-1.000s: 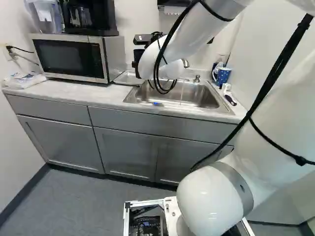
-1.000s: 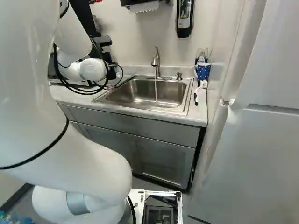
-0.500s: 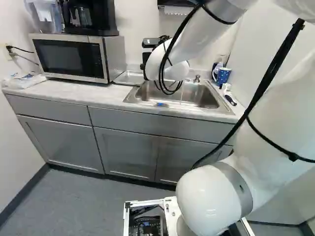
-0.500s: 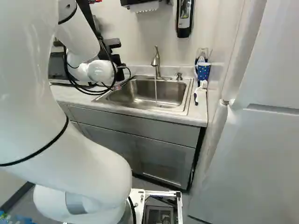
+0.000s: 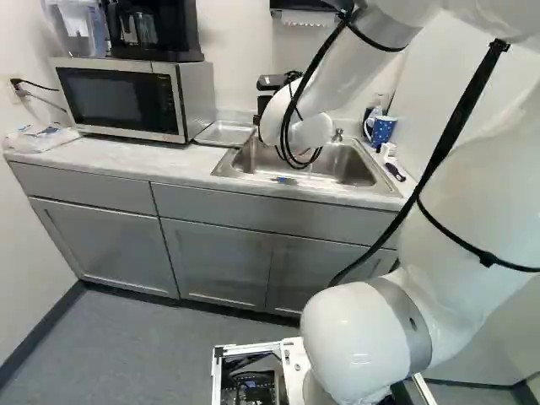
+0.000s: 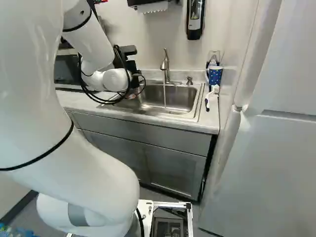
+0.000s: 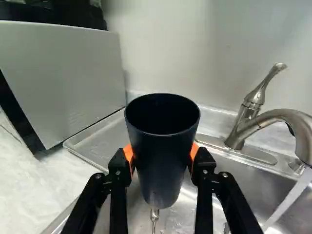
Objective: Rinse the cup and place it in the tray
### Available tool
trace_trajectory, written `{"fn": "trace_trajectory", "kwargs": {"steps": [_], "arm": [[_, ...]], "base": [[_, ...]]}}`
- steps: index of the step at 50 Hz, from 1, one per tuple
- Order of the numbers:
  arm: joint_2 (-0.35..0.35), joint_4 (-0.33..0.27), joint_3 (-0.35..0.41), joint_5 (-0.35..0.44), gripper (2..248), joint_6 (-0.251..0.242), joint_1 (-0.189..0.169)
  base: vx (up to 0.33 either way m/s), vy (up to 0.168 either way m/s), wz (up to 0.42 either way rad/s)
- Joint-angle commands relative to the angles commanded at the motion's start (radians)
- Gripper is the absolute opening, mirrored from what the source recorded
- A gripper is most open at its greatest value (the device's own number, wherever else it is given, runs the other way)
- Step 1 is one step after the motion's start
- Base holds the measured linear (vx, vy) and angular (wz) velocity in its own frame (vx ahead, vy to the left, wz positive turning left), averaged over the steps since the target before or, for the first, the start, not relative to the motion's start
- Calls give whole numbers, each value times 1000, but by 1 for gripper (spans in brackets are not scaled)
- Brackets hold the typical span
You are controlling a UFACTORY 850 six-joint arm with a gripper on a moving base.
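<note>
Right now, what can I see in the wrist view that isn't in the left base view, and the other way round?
Only the wrist view shows the dark cup, gripped between orange pads, and the faucet, which the arm hides in the left base view.

Only the left base view shows the spotted mug, the brush, the cupboards and the floor.

Both show the microwave, tray, sink and counter.
</note>
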Motion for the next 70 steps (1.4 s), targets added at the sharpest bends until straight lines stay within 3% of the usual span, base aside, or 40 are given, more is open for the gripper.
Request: {"fn": "trace_trajectory", "kwargs": {"steps": [70], "arm": [[-89,0,72,35,124,0,-221]], "base": [[0,0,0]]}}
